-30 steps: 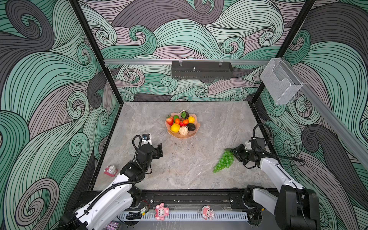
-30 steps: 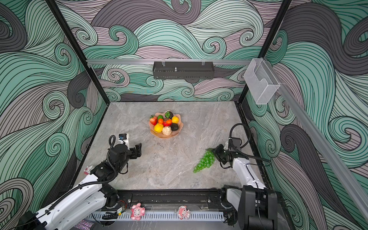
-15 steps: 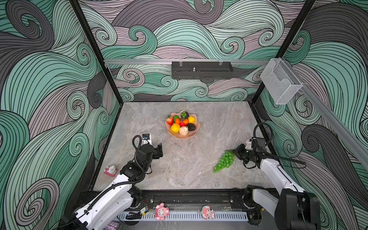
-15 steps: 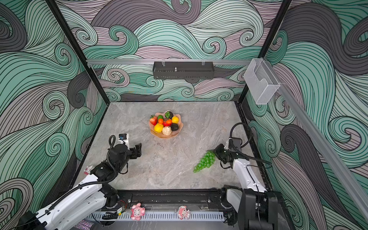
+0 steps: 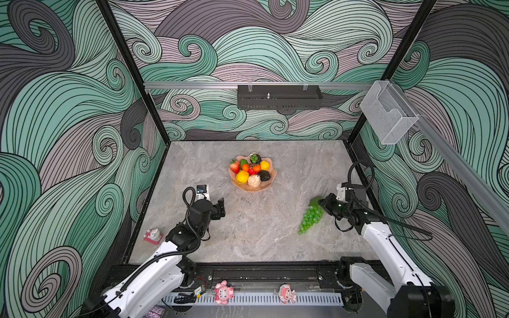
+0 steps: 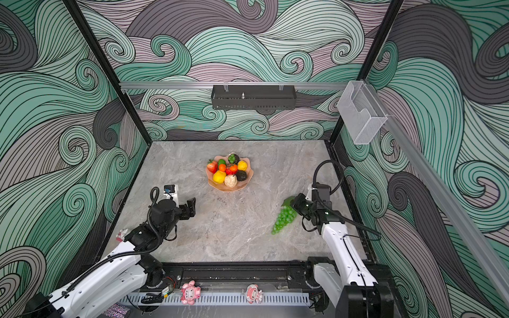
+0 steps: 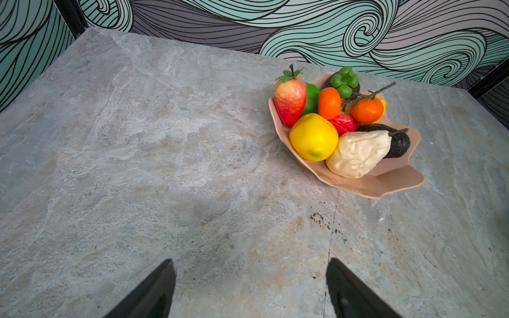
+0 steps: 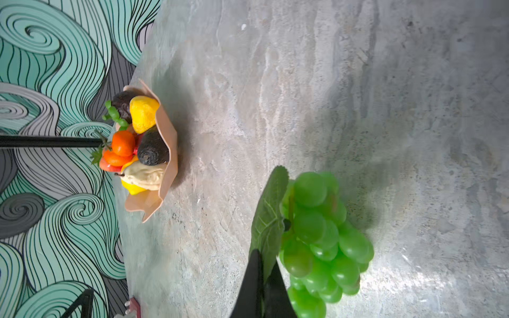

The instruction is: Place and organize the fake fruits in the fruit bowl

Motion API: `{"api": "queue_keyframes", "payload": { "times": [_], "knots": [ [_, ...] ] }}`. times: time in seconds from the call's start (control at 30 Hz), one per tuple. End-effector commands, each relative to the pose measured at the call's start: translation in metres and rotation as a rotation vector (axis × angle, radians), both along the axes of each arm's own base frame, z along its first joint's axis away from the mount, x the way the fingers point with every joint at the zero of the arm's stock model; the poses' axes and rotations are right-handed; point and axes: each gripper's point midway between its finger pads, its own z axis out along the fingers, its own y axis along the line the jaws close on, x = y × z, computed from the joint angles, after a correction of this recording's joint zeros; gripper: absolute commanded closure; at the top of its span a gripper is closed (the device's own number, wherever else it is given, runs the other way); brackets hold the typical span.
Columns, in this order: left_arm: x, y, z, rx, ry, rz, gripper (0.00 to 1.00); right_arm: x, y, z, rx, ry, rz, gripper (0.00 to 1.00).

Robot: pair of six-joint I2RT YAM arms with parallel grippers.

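**Pinching the Grape Leaf by the Counter's Right Edge**

Near the right edge of the counter (image 5: 248, 234), the right gripper (image 8: 263, 260) has its jaws pressed together on the cloth leaf (image 8: 268, 209) of the green grapes (image 8: 322, 236). The leaf and the black fingers (image 8: 252, 280) cover the stem, so how leaf and bunch join cannot be made out. In both top views the bunch trails from the gripper toward the front edge. It appears to hang just clear of the stone, though its blurred lower tip makes that hard to confirm.

The fruit bowl (image 7: 396, 183) sits around the middle of the counter, somewhat toward the far edge and well apart from the grapes. Piled in it are a strawberry (image 7: 289, 103), a large yellow fruit (image 7: 313, 137), a pale pear (image 7: 358, 154), a dark avocado (image 7: 399, 143), two oranges (image 7: 329, 103) and a dark fruit with a green cap (image 7: 344, 81). A lime (image 7: 311, 99) shows only as a green sliver behind the strawberry. A red fruit (image 7: 343, 122) is wedged under the oranges, mostly covered.

The left gripper (image 5: 220, 206) hovers left of the middle, jaws wide apart with nothing between them. In the left wrist view only its two fingertips (image 7: 157, 289) show, the rest cut off by the frame. A small pink figurine (image 5: 153, 235) sits at the left edge near the front corner, and in a top view the left arm partly covers it.
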Motion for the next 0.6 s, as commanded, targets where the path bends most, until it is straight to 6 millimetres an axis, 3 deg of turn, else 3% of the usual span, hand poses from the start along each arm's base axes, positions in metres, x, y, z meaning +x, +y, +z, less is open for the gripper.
{"api": "queue_keyframes", "payload": {
  "times": [0.0,0.57],
  "knots": [
    [0.003,0.001,0.011,-0.004,-0.027,0.004,0.12,0.005,0.013,0.023,-0.058,-0.062,0.071,0.99],
    [-0.001,0.012,0.016,-0.008,-0.061,0.052,0.12,0.014,0.131,0.119,-0.134,-0.272,0.415,1.00]
  ]
}}
